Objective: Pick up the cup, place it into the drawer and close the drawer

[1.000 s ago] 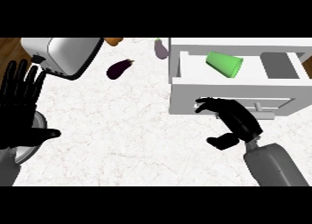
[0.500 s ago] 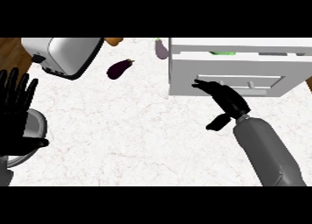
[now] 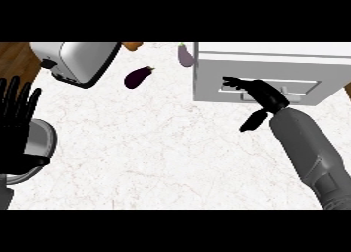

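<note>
The white drawer unit (image 3: 279, 69) stands at the counter's top right with its drawer pushed in flush. No cup shows anywhere; the drawer's inside is hidden. My right hand (image 3: 259, 94) rests against the drawer front near the handle (image 3: 298, 93), fingers fairly straight and the thumb hanging down, holding nothing. My left hand (image 3: 11, 120) stands open at the left edge, fingers up, resting.
A silver toaster (image 3: 76, 59) sits at the top left. A dark purple eggplant (image 3: 137, 77) lies beside it, and a paler purple vegetable (image 3: 185, 55) next to the drawer unit. An orange item (image 3: 133, 46) peeks at the top edge. A metal pot (image 3: 36, 147) is under my left hand.
The drawer, open with a green cup inside a second ago, has slid shut under my right hand's push. The left hand has shifted slightly.
</note>
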Robot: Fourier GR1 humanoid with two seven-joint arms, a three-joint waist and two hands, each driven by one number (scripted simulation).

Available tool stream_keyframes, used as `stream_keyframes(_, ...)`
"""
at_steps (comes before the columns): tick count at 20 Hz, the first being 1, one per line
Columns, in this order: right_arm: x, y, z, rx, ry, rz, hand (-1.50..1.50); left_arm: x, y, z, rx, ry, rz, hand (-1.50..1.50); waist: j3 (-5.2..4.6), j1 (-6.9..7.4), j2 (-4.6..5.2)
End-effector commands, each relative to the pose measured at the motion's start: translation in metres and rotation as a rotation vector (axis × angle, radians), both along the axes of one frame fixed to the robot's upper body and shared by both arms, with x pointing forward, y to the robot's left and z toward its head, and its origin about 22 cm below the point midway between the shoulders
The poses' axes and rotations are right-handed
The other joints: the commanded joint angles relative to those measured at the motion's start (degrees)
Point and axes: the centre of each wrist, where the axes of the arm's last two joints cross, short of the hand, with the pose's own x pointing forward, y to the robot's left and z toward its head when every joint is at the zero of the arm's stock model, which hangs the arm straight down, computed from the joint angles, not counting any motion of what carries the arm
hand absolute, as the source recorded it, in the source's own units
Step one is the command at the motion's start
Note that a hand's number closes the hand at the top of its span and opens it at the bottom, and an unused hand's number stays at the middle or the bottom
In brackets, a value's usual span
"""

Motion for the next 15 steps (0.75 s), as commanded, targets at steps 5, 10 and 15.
stream_keyframes(5,0.03,-0.026,0.049,-0.024,0.042,-0.086,-1.5,0.014,-0.02,-0.005,0.006,-0.003,-0.033,-1.5,0.48,1.48,2.15)
stream_keyframes(10,0.021,-0.043,0.036,-0.008,0.038,-0.123,-1.5,0.004,-0.022,-0.008,0.014,0.004,-0.042,-1.5,0.56,2.97,2.34)
stream_keyframes(15,0.022,-0.049,0.04,-0.019,0.041,-0.113,-1.5,0.008,0.0,-0.009,0.028,-0.007,-0.021,-1.5,0.47,2.8,2.51)
